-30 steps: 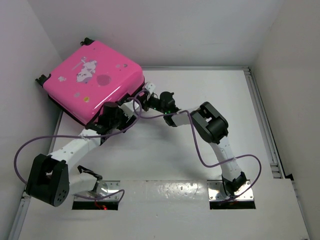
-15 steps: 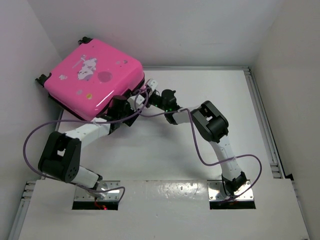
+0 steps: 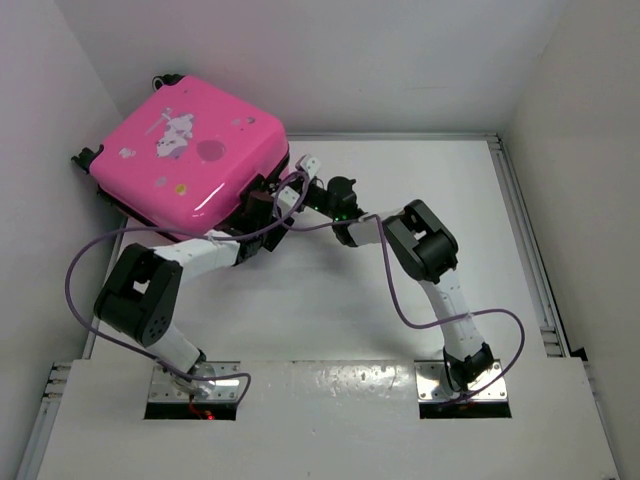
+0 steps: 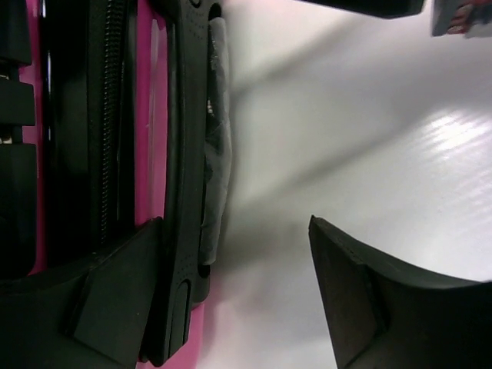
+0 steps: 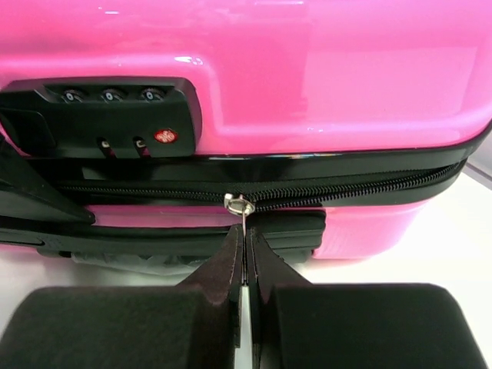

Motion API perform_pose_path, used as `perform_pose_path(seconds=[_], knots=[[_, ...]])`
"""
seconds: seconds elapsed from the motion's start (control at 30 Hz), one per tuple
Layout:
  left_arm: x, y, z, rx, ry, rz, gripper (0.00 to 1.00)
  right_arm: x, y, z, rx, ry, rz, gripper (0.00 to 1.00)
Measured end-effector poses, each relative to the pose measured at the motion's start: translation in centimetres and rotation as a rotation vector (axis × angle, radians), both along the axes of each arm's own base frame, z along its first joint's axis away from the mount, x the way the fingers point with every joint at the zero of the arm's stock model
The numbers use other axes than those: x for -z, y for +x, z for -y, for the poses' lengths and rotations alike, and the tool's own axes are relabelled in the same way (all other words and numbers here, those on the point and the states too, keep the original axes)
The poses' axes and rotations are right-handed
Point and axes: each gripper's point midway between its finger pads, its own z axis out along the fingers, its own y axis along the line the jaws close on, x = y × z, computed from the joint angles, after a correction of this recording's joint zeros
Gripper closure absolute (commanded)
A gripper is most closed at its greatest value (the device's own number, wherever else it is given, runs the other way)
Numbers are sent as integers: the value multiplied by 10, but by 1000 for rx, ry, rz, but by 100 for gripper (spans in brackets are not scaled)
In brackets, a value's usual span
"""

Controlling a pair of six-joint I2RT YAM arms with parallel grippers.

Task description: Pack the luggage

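The pink luggage lies closed at the table's far left, its white print facing up. My right gripper is at its near-right side. In the right wrist view that gripper is shut on the thin metal zipper pull, on the black zipper below the pink shell. My left gripper sits just left of it, against the same side. In the left wrist view it is open. One finger overlaps the luggage's edge, the other is over the table, and only a black side fitting is between them.
A combination lock sits on the luggage side left of the zipper pull. Crumpled grey material shows under the black fitting. White walls close in at the left and back. A raised rail runs along the table's right side. Purple cables loop off both arms.
My left arm has folded in, and its gripper has slid right along the luggage's side toward the right gripper while opening wider. The right gripper has kept its hold and barely shifted.
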Motion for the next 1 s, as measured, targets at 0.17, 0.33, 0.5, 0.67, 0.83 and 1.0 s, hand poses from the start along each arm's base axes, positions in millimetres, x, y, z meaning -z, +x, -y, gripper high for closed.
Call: perform_pose_path(seconds=[0.17, 0.33, 0.5, 0.67, 0.83, 1.0], knots=[[5, 2, -3, -42, 32, 32, 23, 1, 1, 1, -5, 5, -9, 100], [9, 5, -15, -90, 101, 44, 68, 0, 3, 4, 0, 13, -17, 100], [5, 8, -21, -131, 106, 61, 93, -3, 3, 4, -12, 10, 2, 100], [0, 5, -22, -118, 98, 73, 100, -3, 4, 6, -13, 1, 22, 100], [-2, -12, -28, -52, 81, 79, 100, 1, -4, 6, -47, -9, 46, 100], [-3, -39, -38, 32, 83, 62, 100, 6, -12, 11, -84, -18, 53, 100]])
